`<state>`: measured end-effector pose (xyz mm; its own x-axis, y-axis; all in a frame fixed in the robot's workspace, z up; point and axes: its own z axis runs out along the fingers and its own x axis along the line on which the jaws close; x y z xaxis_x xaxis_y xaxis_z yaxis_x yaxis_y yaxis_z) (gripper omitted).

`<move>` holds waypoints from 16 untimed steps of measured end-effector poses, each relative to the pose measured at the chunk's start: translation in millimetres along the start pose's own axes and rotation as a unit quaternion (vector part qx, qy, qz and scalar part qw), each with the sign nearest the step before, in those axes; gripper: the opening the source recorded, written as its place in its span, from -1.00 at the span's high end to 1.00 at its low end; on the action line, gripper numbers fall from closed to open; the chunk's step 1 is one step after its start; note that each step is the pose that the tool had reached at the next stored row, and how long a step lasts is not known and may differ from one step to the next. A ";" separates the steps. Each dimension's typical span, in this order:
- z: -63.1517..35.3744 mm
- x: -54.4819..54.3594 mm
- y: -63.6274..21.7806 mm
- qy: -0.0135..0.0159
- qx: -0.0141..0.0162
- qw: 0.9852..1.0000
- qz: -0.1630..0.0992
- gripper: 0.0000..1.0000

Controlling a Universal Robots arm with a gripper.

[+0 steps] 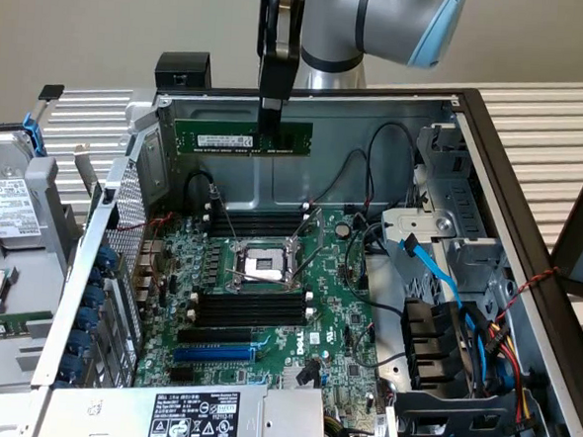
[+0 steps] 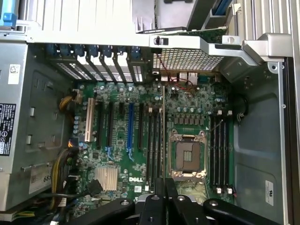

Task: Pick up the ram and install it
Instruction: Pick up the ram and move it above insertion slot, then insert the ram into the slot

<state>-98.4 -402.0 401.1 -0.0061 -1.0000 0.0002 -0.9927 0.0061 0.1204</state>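
Gripping the long, narrow dark-green circuit-board ram stick (image 1: 217,137) between the closed fingers of the black gripper (image 1: 269,138), clamped past its middle toward its three o'clock end in the exterior view. Holding it level and on edge, up in the air, in front of the far wall of the open grey metal computer case (image 1: 395,146), at twelve o'clock from the silver processor socket (image 1: 266,266). Touching no slot, and hanging well above the green motherboard (image 1: 275,326).

Judging by this: picked up, not yet installed. Apparently empty, both banks of long black plastic memory slots with white end clips, one (image 1: 257,221) at twelve o'clock of the socket, the other (image 1: 251,310) at six o'clock.

Further toward six o'clock, a blue plastic expansion slot (image 1: 214,352), then a grey power-supply box with a white label (image 1: 200,416). At three o'clock of the socket, a light-blue flat cable (image 1: 437,272) beside the grey drive bays.

Around the case, a white ribbed table top (image 1: 545,115). Beyond it, at twelve o'clock, a plain beige wall (image 1: 106,19).
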 end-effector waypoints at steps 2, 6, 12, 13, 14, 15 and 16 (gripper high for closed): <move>0.0 -0.1 0.0 0.000 0.000 1.000 0.000 0.74; 0.0 -0.2 0.0 0.000 0.000 1.000 0.000 0.74; 0.0 -0.4 0.0 0.000 0.000 1.000 0.000 0.74; 0.3 -0.4 -0.1 0.000 0.000 1.000 0.000 0.74; 1.8 -0.5 -0.2 0.001 0.000 1.000 0.000 0.74; 3.6 -0.5 -0.4 0.001 0.000 1.000 0.000 0.74; 5.4 -0.5 -0.6 0.001 0.000 1.000 0.000 0.74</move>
<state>-98.5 -401.5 395.7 -0.0063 -1.0000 0.0027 -0.9927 0.0066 0.1205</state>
